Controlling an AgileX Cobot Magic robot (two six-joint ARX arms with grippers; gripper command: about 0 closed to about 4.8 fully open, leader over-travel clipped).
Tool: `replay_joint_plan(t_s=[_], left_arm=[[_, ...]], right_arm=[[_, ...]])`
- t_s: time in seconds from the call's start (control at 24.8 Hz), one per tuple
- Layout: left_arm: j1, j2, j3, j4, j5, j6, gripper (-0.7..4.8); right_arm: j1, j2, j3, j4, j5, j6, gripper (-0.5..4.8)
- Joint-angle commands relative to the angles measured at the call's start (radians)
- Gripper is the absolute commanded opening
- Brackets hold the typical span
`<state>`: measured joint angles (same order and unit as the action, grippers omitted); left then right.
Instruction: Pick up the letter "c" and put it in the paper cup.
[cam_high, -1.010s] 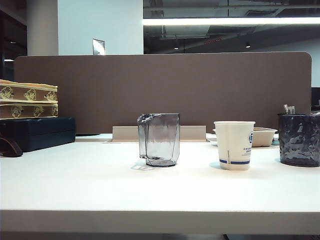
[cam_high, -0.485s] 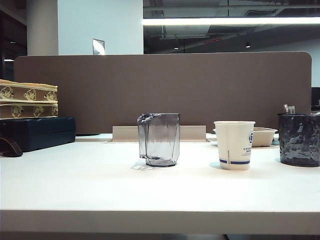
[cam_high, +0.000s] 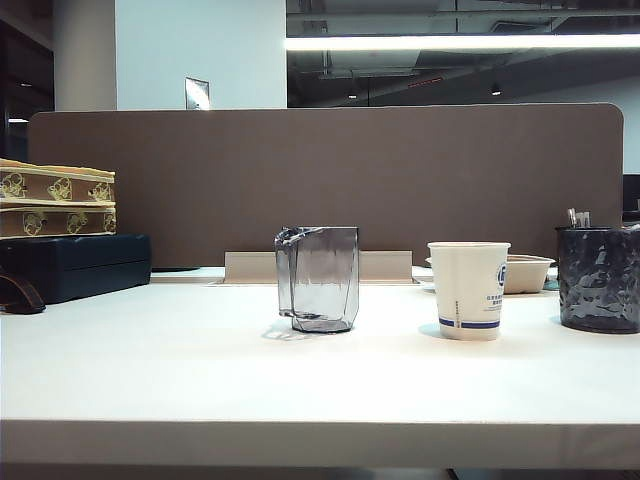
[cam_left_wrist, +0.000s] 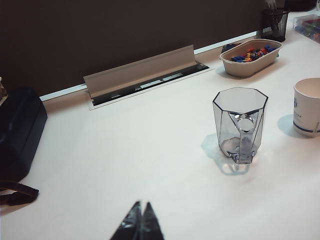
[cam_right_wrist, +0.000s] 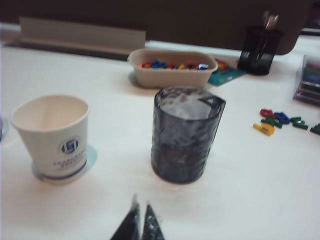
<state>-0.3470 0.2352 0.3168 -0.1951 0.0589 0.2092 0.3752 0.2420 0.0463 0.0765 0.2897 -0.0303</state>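
White table (cam_high: 200, 380) before brown partition | left pincer (cam_left_wrist: 141, 220) clenched, empty, near faceted cup (cam_left_wrist: 240, 122) | right pincer (cam_right_wrist: 140, 222) clenched, empty, facing dark tumbler (cam_right_wrist: 185, 135), paper cup (cam_right_wrist: 52, 135) beside | letter "c" not identifiable among scattered letters (cam_right_wrist: 280, 121) | risk: grabbing wrong letter, clipping tumbler.

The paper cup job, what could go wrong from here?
The letters lie loose in a mixed cluster beyond the dark tumbler, so the shut right gripper could grab the wrong one; no c can be made out in the blur. Reaching past the tumbler might knock it. The paper cup looks light and could tip. The left gripper is shut, near the clear cup.
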Motion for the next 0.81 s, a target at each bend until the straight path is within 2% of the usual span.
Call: replay_joint_plan(t_s=[0.04,0.24,0.81], left_arm=[[-0.001,0.001,0.004,0.018,-0.003,0.000,-0.06],[-0.001,0.001,0.003,0.018,-0.003,0.000,-0.06],[0.000,0.003,-0.037,0.027,-0.013,0.000,-0.06]], right_arm=[[0.000,-0.002,-0.042,0.143,0.008,0.002,0.08],[0.000,-0.002,-0.047,0.131,0.011,-0.083,0.08],[0.000,-0.002,-0.047,0.128,0.006,-0.082,0.09]])
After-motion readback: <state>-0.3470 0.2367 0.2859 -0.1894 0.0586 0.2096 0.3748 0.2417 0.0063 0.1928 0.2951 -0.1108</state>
